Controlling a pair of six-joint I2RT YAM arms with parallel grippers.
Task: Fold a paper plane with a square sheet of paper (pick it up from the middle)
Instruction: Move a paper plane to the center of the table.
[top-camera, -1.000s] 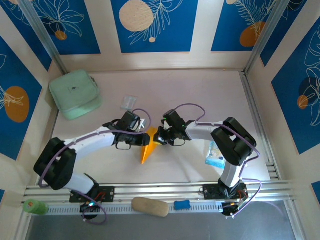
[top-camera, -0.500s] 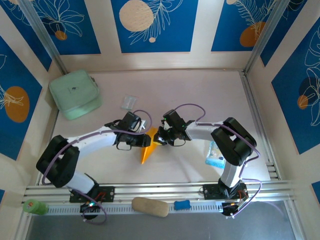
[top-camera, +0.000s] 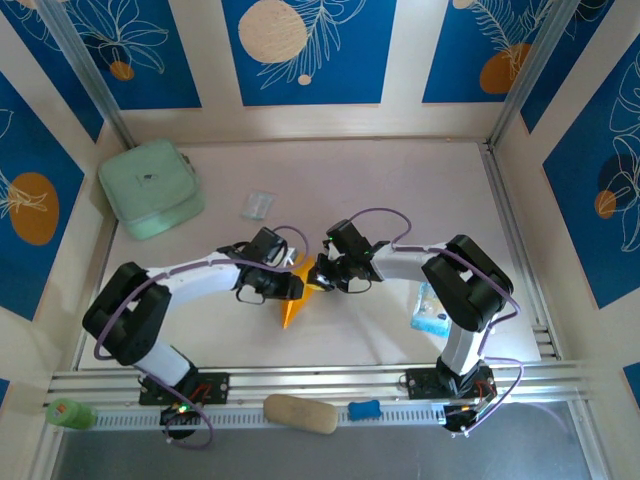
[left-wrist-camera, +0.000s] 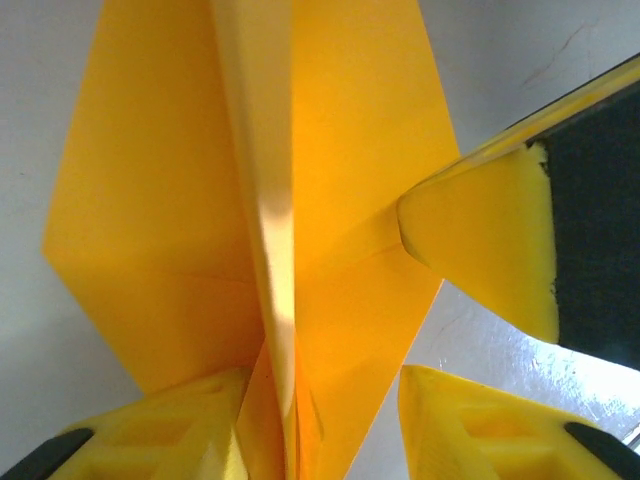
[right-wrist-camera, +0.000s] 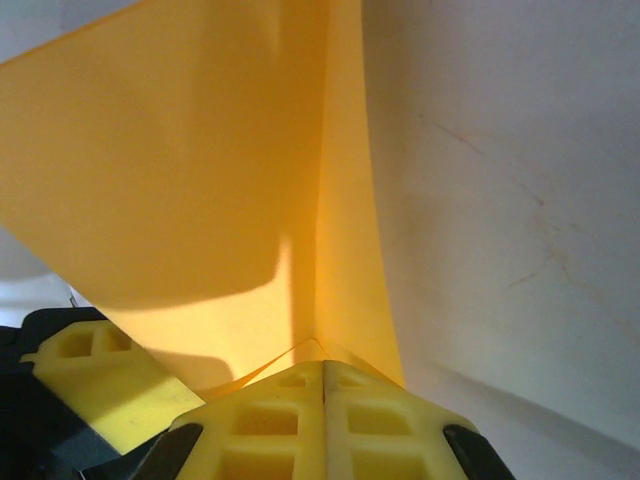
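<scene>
The orange-yellow square sheet of paper (top-camera: 291, 305) lies mid-table, folded into a narrow pointed paper plane shape with its tip toward the near edge. In the left wrist view the paper (left-wrist-camera: 340, 150) shows a raised centre crease and two flat flaps. My left gripper (top-camera: 288, 284) is open and straddles that crease (left-wrist-camera: 322, 380), with the paper close against its left finger (left-wrist-camera: 160, 430). My right gripper (top-camera: 316, 276) is shut on the paper's right edge. The paper (right-wrist-camera: 200, 170) fans out above its pads.
A mint-green pouch (top-camera: 150, 188) sits at the back left, with a clear wrapper (top-camera: 257, 205) near it. A blue-and-white packet (top-camera: 433, 308) lies by the right arm. A tan lump (top-camera: 300, 413) and a blue piece (top-camera: 364, 409) rest on the front rail.
My left gripper has moved down and slightly nearer, closing in over the paper beside the right gripper. The right arm and the paper have stayed in place.
</scene>
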